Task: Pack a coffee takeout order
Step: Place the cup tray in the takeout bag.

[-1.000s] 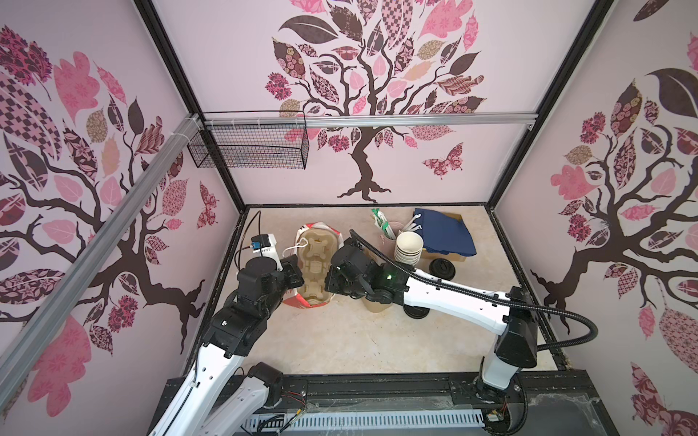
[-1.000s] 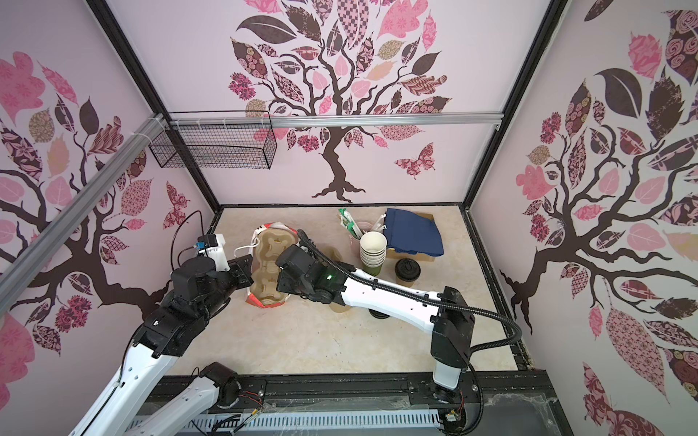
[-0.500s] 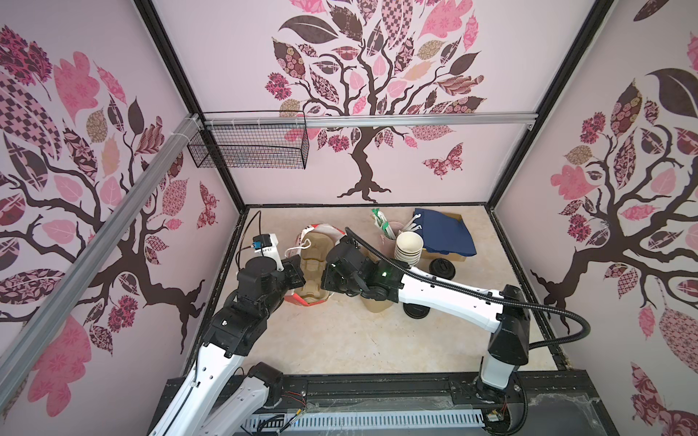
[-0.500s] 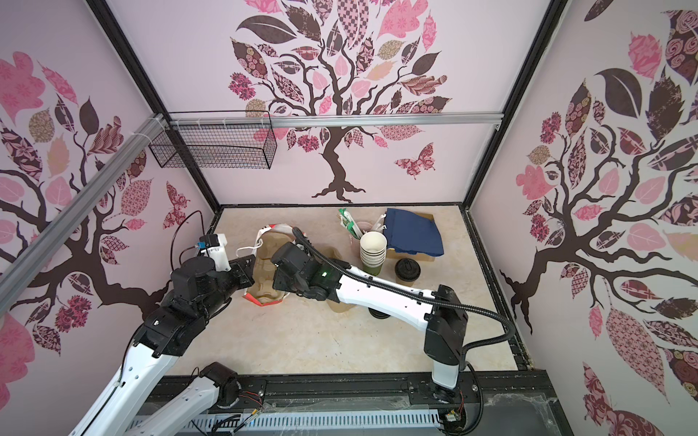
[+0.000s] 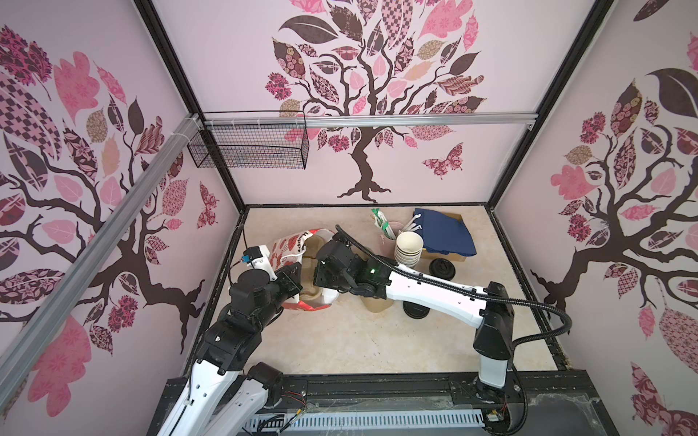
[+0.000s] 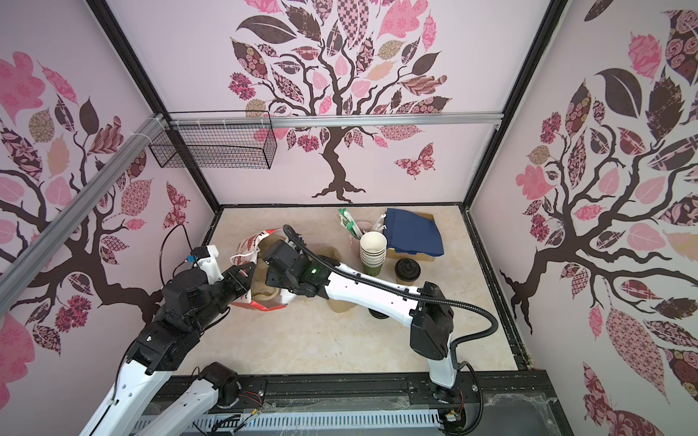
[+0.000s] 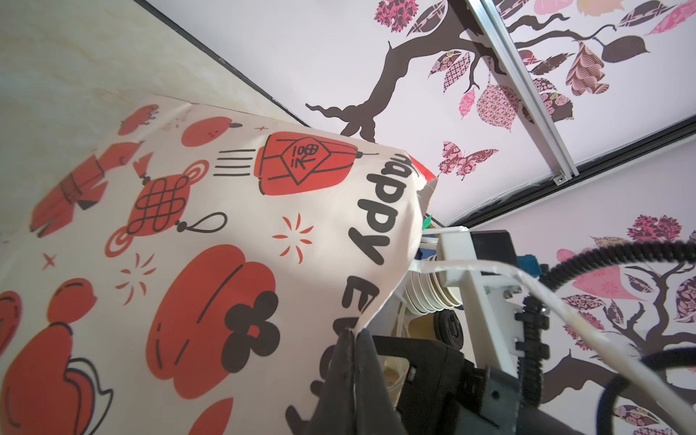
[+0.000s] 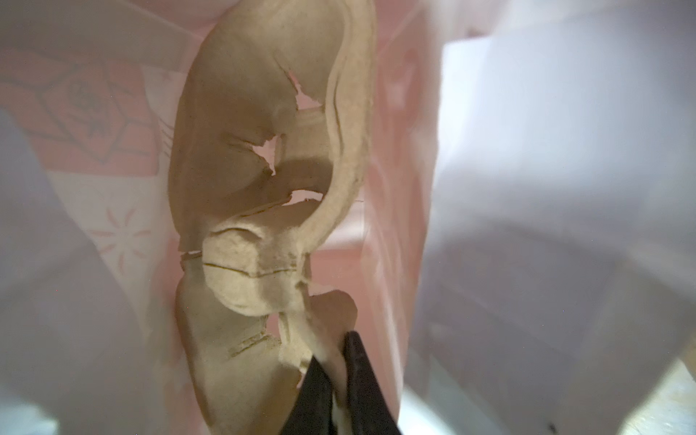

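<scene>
The left gripper (image 7: 352, 341) pinches the rim of a red-and-white bag (image 7: 211, 226) lettered "Happy", the next word cut off after "E". Inside the bag, the right gripper (image 8: 333, 361) is clamped on the tan pulp carrier (image 8: 256, 158). The navy napkin (image 6: 413, 230) lies near the back wall.

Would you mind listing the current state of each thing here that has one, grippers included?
bag: open at the mouth, rim pinched.
left gripper: shut on bag.
right gripper: shut on carrier.
carrier: inside the bag, held by one edge.
lidded cup: upright, lid on, untouched.
napkin: lying on a cardboard box.
cup stack: upright, lidless.
</scene>
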Available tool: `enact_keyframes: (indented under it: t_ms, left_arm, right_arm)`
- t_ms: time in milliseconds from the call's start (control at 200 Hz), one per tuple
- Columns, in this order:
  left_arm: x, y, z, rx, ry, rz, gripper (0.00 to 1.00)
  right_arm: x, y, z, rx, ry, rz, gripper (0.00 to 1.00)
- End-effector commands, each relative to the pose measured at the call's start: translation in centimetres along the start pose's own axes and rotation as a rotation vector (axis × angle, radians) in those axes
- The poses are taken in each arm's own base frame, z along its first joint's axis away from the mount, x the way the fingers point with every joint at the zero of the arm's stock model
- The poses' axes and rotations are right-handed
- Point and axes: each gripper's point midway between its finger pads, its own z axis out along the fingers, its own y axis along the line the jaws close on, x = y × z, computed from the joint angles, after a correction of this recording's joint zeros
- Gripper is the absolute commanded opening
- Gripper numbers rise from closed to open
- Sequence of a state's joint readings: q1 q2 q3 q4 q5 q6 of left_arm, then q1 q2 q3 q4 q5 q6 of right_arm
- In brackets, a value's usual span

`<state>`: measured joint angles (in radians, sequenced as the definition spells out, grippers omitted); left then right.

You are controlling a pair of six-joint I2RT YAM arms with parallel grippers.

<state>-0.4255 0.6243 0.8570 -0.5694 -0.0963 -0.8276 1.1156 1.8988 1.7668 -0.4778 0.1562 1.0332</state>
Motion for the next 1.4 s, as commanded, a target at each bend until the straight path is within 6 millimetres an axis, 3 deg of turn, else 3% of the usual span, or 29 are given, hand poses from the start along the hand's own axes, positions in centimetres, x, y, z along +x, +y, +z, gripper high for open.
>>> enact_keyframes:
  t_ms: [0,705,815,960,1156,1396]
  left_arm:
    - [0.0,0.0,-0.2,0.004,-0.003,-0.042,0.0]
    - [2.0,-0.8,-0.6,0.084,0.081,-0.194,0.0]
    - [2.2,-1.2,-0.4,0.11,0.093,-0.227,0.0]
    - [2.0,-0.9,-0.5,0.098,0.079,-0.225,0.0]
    - [1.5,0.1,-1.0,0.05,0.044,-0.22,0.0]
    - [1.7,1.0,-0.8,0.021,0.033,-0.211,0.0]
  right_arm:
    - [-0.5,-0.4,0.0,-0.006,-0.015,0.013,0.12]
    - [1.0,-2.1,1.9,0.008,0.097,-0.058,0.12]
    - [1.5,-2.0,2.5,0.004,0.125,-0.066,0.17]
    - [1.4,-2.4,2.6,0.015,0.118,-0.075,0.3]
    - [-0.4,-1.8,0.7,0.02,0.046,-0.101,0.33]
    - [-3.8,0.7,-5.1,-0.054,-0.075,-0.169,0.38]
